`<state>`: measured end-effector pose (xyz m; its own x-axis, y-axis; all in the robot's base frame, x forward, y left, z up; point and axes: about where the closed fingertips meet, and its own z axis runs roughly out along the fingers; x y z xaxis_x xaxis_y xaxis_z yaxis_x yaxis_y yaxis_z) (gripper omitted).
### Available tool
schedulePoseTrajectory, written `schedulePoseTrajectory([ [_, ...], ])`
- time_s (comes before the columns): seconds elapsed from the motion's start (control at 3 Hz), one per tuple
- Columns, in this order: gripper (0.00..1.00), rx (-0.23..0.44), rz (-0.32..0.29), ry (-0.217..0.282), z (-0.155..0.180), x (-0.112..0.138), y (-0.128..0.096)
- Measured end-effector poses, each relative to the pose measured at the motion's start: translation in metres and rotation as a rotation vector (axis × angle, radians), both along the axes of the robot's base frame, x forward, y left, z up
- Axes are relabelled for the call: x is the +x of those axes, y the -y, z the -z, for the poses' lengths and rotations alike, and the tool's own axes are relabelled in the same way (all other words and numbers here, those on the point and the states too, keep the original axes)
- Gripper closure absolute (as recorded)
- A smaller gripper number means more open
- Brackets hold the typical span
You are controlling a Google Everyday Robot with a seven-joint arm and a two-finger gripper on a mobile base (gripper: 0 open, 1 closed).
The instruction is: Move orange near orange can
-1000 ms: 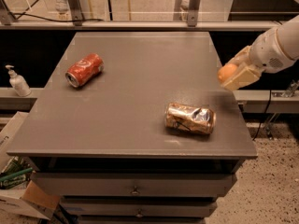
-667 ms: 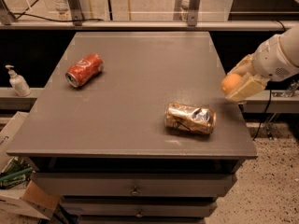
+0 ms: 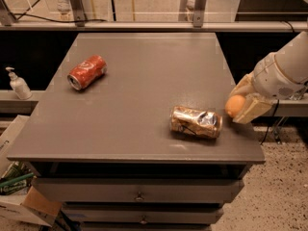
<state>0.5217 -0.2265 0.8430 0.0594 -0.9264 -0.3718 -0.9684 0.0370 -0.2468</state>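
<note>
**A:** Where is the orange (image 3: pixel 234 105) right now?

**B:** In the claw (image 3: pixel 242 105), at the right edge of the tabletop (image 3: pixel 144 85). The two pale fingers are closed on it, one above and one below, with the fruit poking out toward the middle of the tabletop.

**A:** Why hold it out there instead of over the middle?

**B:** The arm reaches in from the right, and the orange can (image 3: pixel 196 122) lies on its side near the front right part. So that edge is the nearest way in. The fruit is already just beside the right end of the can, but the two aren't touching.

**A:** Is it resting on the surface?

**B:** I can't tell for sure. It looks to be held a little above it.

**A:** And the red can (image 3: pixel 87 72)?

**B:** It's well away at the far left, also lying down. There's no chance of mixing them up from here.

**A:** What would you watch for?

**B:** An orange rolls, and it's close to the edge. I'd want it set down gently, on the side toward the can. The can is dented and lying on its side, so a bump could make it roll too.
</note>
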Motion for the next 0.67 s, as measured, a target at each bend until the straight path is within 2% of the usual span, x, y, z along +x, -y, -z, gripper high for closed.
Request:
schedulePoseTrajectory([
  [0.33, 1.0, 0.0, 0.0, 0.0, 0.0, 0.0, 0.0],
  [0.67, 1.0, 0.0, -0.028, -0.018, 0.006, 0.001, -0.01],
])
